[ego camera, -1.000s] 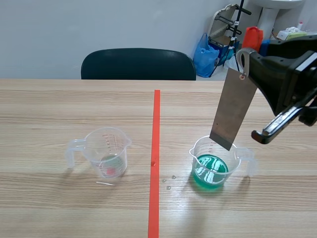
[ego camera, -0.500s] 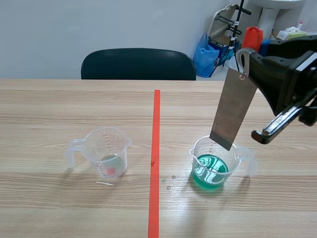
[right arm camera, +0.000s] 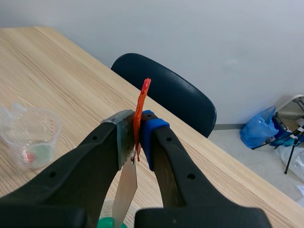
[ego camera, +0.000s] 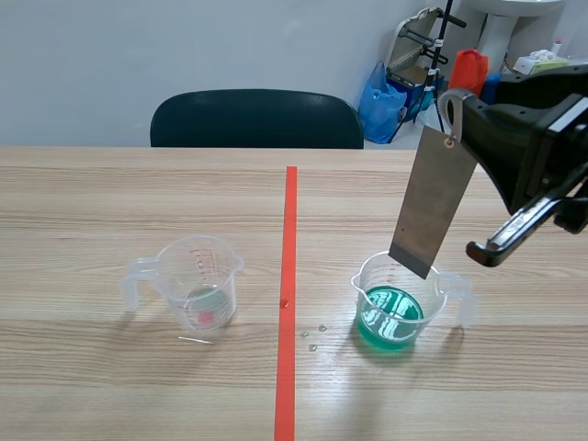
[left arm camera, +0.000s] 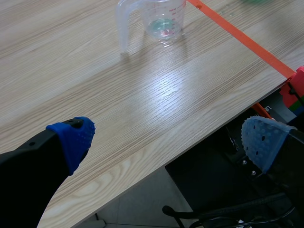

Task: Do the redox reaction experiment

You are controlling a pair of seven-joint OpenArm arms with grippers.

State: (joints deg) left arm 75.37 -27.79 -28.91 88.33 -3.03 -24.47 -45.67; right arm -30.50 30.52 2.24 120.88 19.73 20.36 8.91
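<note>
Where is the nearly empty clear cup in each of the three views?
Scene view: the cup, left of the tape line.
Left wrist view: the cup, far ahead of the open left fingers.
Right wrist view: the cup, beside the right fingers, shut on the metal strip.
Shared landmark: the wooden table.

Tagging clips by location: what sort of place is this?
Probably an office room serving as a makeshift lab: wooden table, dark chair by a bare wall, blue bag behind, and the right tool holding a metal strip over a cup of green liquid.
</note>
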